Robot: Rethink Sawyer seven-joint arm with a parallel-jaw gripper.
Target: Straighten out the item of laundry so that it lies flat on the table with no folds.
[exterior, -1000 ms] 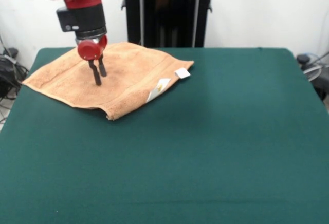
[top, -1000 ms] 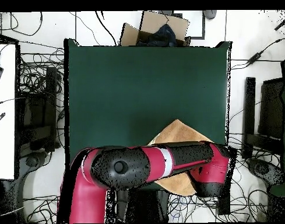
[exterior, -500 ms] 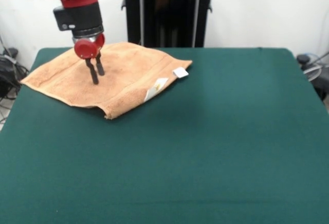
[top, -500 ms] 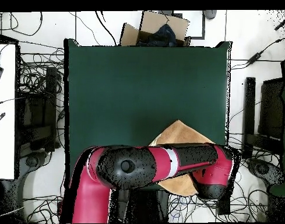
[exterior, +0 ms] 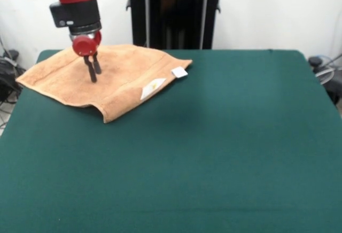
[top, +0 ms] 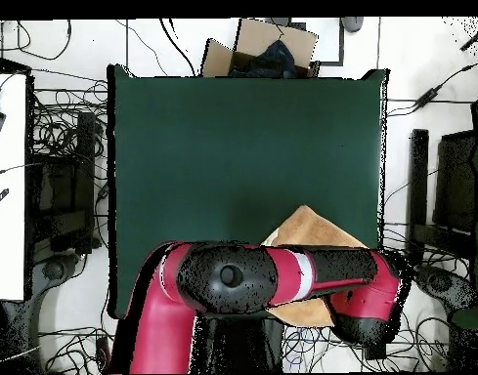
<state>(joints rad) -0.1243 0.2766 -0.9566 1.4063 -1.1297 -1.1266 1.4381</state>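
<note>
Front view is showing the small peach-orange terry-cloth towel [exterior: 101,78] lying in one far corner of the large desk [exterior: 214,147] covered in dark green felt-like fabric, with its outer corner reaching the desk's edge or just past it. The red and black arm's tool [exterior: 93,71] is moving sideways over the towel's middle, its two dark fingers [exterior: 91,73] standing slightly apart and holding nothing that can be seen; whether the tips are pressing into the cloth or hanging just above it cannot be told. The towel is looking mostly spread but not finished: the near edge is showing a thick rolled lip, as if a strip is doubled under or over, and a pale label [exterior: 152,88] plus a small white care tag [exterior: 179,72] are lying along the hem facing the desk's centre. Overhead view is giving little more, since the arm is covering most of the towel [top: 316,227] and only parts of it are peeking out on both sides of the arm near the desk's [top: 242,146] corner. As a judgement, the work is partway along: the doubled near edge needs opening out, and the cloth likely needs drawing inward from the edge.
</note>
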